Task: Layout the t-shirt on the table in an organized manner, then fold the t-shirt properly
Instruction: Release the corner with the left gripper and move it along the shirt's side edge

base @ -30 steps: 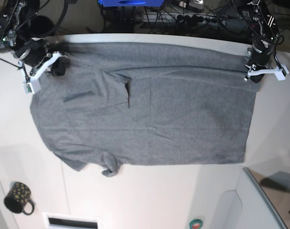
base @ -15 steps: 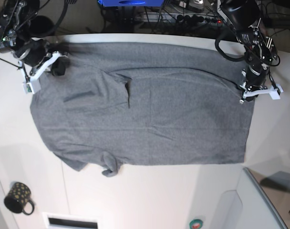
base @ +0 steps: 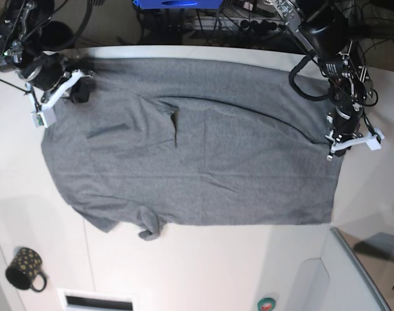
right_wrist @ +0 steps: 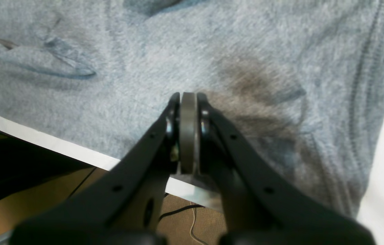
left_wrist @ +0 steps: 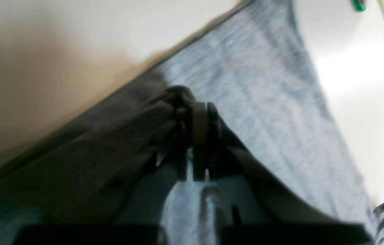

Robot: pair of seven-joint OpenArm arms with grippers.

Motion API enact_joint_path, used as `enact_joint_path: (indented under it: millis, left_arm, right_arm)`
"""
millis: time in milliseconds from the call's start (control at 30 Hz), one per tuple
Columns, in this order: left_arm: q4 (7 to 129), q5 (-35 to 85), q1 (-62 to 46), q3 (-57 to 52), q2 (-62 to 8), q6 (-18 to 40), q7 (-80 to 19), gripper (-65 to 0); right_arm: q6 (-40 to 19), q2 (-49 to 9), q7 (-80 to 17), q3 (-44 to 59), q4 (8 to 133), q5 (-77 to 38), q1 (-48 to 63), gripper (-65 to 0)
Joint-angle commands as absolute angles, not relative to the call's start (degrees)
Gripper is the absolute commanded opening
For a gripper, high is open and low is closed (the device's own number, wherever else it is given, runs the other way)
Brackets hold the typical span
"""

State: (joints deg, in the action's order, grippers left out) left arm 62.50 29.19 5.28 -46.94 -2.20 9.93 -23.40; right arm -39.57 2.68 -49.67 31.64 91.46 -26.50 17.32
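Left wrist view: left end effector (left_wrist: 197, 136) has jaws together, pinching a dark fold of the t-shirt (left_wrist: 246, 102) at its hem corner, though blur leaves that grip a judgement. Right end effector (right_wrist: 187, 136) is closed too, apparently empty, over the sleeve end by the table (base: 203, 272) edge. The shirt lies partly folded over. Pull low, slow and taut; flatten the mid-body crease. Neckline label not visible; far sleeve looks bunched.

Robotics lab (power strips (base: 249, 24), cables (base: 177, 23))
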Motion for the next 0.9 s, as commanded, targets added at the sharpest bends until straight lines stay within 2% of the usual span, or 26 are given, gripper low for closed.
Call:
enact_joint_path:
  millis: [0, 433, 467, 600, 800, 867]
  left_arm:
    - [63.43, 29.67, 6.2, -46.81, -2.86, 8.75, -22.11, -65.0]
    - [59.38, 29.49, 7.78, -47.25, -3.3, 7.96, -22.11, -65.0]
    - [59.56, 29.49, 7.69, -47.25, -3.3, 7.96, -22.11, -63.5]
    - [59.65, 29.58, 7.34, -47.34, -3.3, 7.96, -22.11, -46.1]
    - [64.04, 29.67, 6.11, -52.26, -3.03, 7.96, -22.02, -24.2]
    - [66.77, 29.67, 5.67, -53.05, -2.95, 7.96, -22.37, -18.8]
  right_arm:
    - [-40.0, 2.15, -49.01, 31.69, 92.18, -27.3, 17.1, -63.2]
    - [-40.0, 0.92, -49.01, 31.69, 92.18, -27.3, 17.1, -63.0]
    - [-40.0, 0.92, -49.01, 31.69, 92.18, -27.3, 17.1, -63.0]
    - [-40.0, 0.92, -49.01, 31.69, 92.18, -27.3, 17.1, -62.9]
    - [-40.0, 0.84, -49.01, 31.69, 92.18, -27.3, 17.19, -62.9]
    - [-40.0, 0.4, -49.01, 31.69, 92.18, -27.3, 17.19, -62.9]
